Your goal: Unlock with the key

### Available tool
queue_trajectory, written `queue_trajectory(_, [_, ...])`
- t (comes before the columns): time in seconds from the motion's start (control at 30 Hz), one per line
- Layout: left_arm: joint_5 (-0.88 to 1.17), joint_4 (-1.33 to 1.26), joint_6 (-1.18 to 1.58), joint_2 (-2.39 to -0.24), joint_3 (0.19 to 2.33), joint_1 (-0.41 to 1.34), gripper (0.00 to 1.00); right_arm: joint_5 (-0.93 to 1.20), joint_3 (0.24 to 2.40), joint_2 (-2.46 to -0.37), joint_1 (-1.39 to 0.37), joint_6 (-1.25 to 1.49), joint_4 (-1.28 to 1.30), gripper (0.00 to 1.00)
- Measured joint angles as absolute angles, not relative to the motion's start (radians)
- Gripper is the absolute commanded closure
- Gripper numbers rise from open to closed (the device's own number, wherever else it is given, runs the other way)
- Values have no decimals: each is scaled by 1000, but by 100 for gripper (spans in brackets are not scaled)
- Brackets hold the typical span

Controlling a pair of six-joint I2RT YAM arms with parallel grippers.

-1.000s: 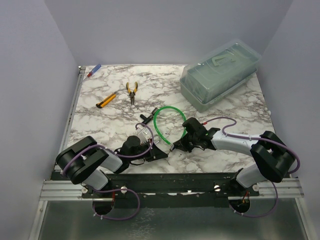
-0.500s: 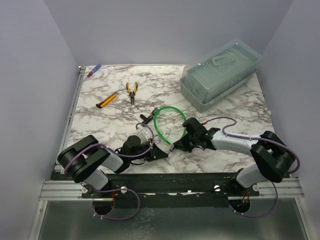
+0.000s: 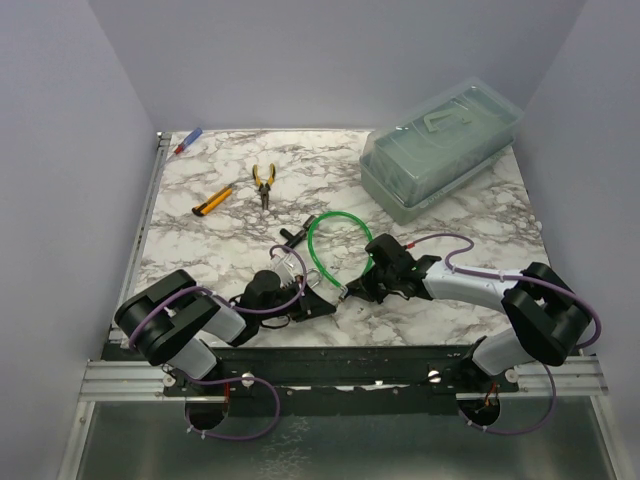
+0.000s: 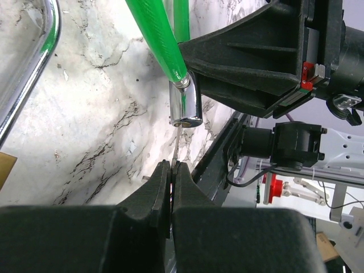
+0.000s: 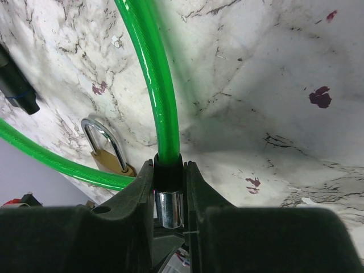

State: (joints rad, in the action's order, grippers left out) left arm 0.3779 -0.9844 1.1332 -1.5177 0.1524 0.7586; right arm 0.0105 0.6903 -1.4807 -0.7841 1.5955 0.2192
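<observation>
Nearest, the left claw (image 4: 172, 166) pinches the key (image 4: 176, 143) and has edged toward one o'clock, so the key tip now sits at the keyhole of the silver cable end (image 4: 186, 105). Beyond it, the right claw (image 5: 169, 170) clamps that end steady, and the key looks ready to go in.

In the left wrist view we see the key (image 4: 176, 145) only as a thin edge-on sliver. The rest is buried between the pinched fingers of the left end effector (image 4: 172, 166). The padlock (image 4: 35, 60) is cut by the left edge there, with its brass body almost out of frame.

In the right wrist view the right end effector (image 5: 169, 170) hides the lower padlock body and the sides of the cylinder end (image 5: 169, 209) of the green cable (image 5: 149, 74). A black object (image 5: 14, 85) is cut by the left edge, and we cannot tell what it is.

From above, the key is too small for us to find.
</observation>
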Motion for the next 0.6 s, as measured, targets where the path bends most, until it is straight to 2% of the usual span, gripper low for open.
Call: queue_trajectory(0.6, [402,-1068,1232,-1607,165,747,100,-1,678,-1477,-778,1596,205,100])
